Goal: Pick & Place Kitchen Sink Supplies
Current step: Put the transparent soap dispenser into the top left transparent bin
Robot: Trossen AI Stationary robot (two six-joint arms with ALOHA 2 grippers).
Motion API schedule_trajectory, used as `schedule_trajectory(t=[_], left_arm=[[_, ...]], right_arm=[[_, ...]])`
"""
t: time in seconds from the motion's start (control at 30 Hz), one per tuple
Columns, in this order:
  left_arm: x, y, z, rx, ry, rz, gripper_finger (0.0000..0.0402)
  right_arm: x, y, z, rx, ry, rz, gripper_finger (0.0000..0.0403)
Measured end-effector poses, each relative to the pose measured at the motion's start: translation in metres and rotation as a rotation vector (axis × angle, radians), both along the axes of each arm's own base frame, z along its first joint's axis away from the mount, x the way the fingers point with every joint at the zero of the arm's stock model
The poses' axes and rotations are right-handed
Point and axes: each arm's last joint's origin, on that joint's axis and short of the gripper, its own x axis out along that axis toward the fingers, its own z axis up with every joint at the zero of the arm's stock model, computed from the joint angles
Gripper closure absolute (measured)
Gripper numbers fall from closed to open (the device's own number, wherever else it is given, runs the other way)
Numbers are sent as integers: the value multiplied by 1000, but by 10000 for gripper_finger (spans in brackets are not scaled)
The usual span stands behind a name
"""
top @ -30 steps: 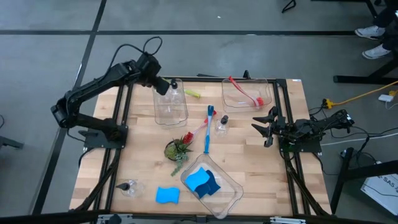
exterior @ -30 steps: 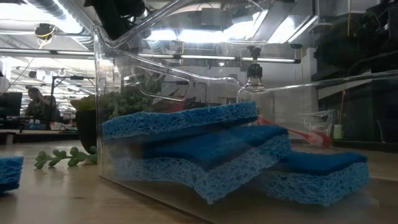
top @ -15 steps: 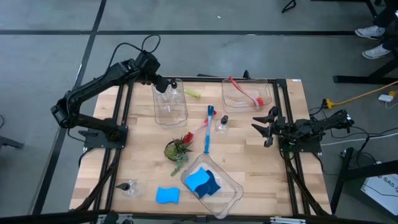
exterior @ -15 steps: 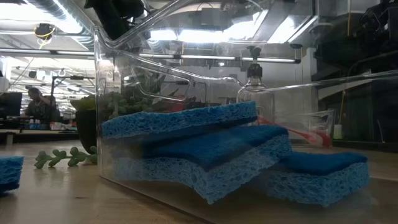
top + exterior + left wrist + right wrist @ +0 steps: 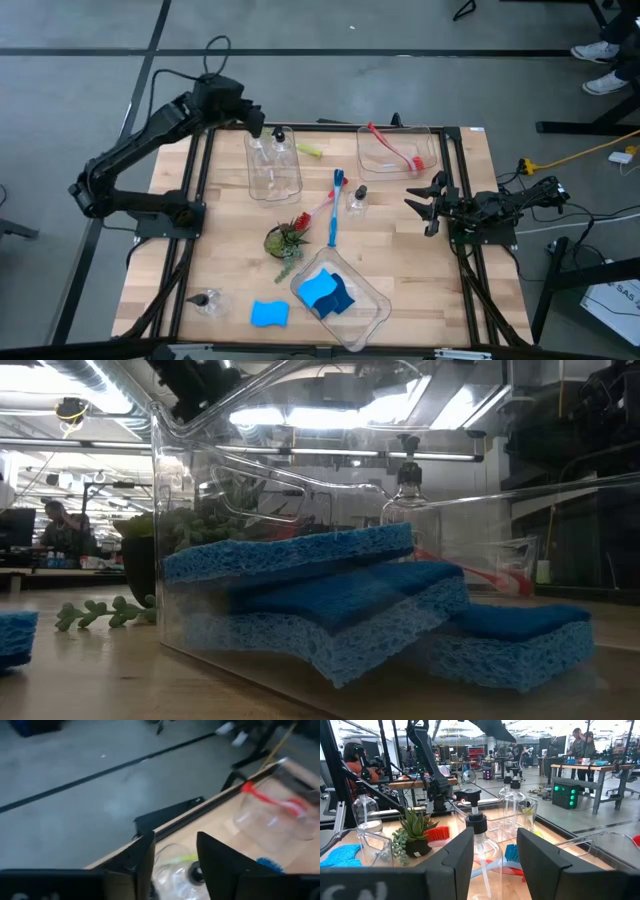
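Note:
My left gripper (image 5: 257, 127) (image 5: 175, 857) hangs open above the far left corner, just clear of a clear bin (image 5: 275, 168) where two clear pump bottles (image 5: 279, 140) stand upright. A yellow-green brush (image 5: 308, 150) lies beside that bin. A red brush (image 5: 395, 148) lies in the far right bin (image 5: 430, 160). A blue brush (image 5: 335, 205), a red-handled brush (image 5: 318, 208) and a small bottle (image 5: 357, 198) sit mid-table. Blue sponges (image 5: 325, 292) lie in the near bin (image 5: 375, 310); one more sponge (image 5: 269, 313) and an upright bottle (image 5: 205, 299) are on the wood. My right gripper (image 5: 425, 205) (image 5: 495, 865) waits open at the right edge.
A small potted plant (image 5: 288, 238) stands mid-table between the brushes and the near bin, a strand trailing toward the near edge. Bare wood lies along the left side and at the near right. Black frame rails run along both table sides.
My left gripper has risen and drawn back toward the table's far left corner, tipping closer to level, away from the pump bottle it was at. That bottle stays standing in the far left bin. My right arm has kept still.

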Motion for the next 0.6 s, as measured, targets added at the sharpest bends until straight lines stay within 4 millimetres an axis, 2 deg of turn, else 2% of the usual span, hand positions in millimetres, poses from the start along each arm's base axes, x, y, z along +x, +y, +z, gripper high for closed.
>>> schedule_trajectory(t=[0.17,0.3,0.47,0.6], left_arm=[[-8,-15,16,4,-141,-109,211],[-9,-38,30,48,-216,-338,189],[-9,-71,40,89,-258,-487,191],[-11,-98,46,48,-325,-592,205]], right_arm=[[0,0,0,1,0,0,254],[0,0,0,1,0,0,254],[0,0,0,1,0,0,254],[0,0,0,-1,0,0,254]])
